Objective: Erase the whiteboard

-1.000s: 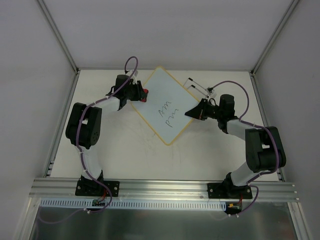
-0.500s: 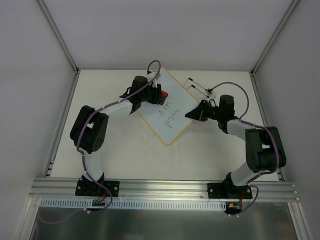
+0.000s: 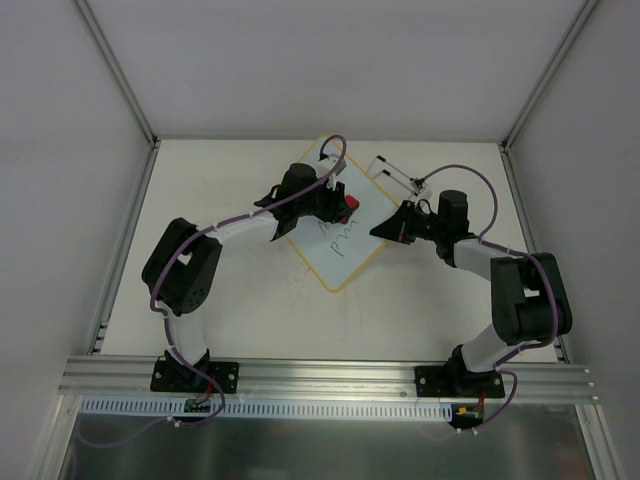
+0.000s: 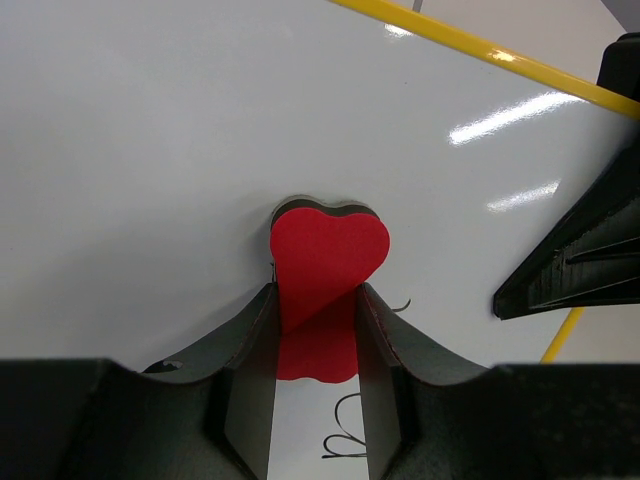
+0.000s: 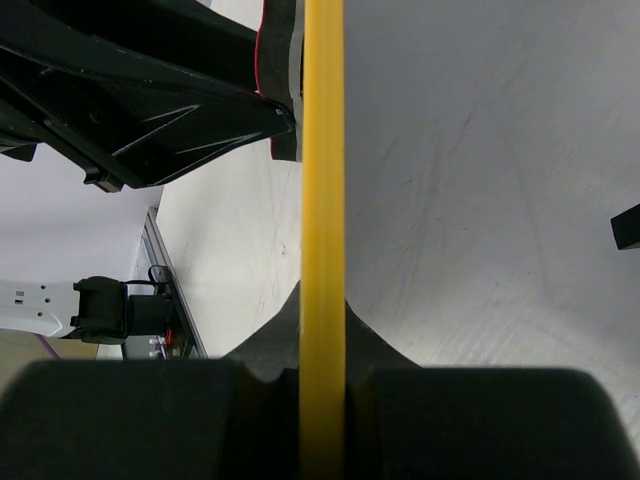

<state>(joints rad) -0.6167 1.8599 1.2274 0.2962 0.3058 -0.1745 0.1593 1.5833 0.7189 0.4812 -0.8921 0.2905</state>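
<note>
The whiteboard (image 3: 345,258) is held tilted above the table, turned like a diamond, with black scribbles (image 3: 342,240) near its middle. My left gripper (image 3: 345,205) is shut on a red heart-shaped eraser (image 3: 350,205) and presses it on the board just above the scribbles. In the left wrist view the eraser (image 4: 325,250) sits between my fingers (image 4: 250,330) on the white surface (image 4: 150,150), with scribble strokes (image 4: 345,445) behind it. My right gripper (image 3: 385,228) is shut on the board's right edge. The right wrist view shows the yellow frame (image 5: 323,150) clamped there.
Two thin black-tipped clips (image 3: 397,172) stick out past the board's upper right edge. Metal posts and white walls enclose the table (image 3: 230,300). An aluminium rail (image 3: 330,375) runs along the near edge by the arm bases. The left gripper (image 5: 150,110) shows in the right wrist view.
My left arm has swept right over the board from its upper left edge to about its middle, carrying the red eraser. It now covers the upper scribble line. The right arm has not moved.
</note>
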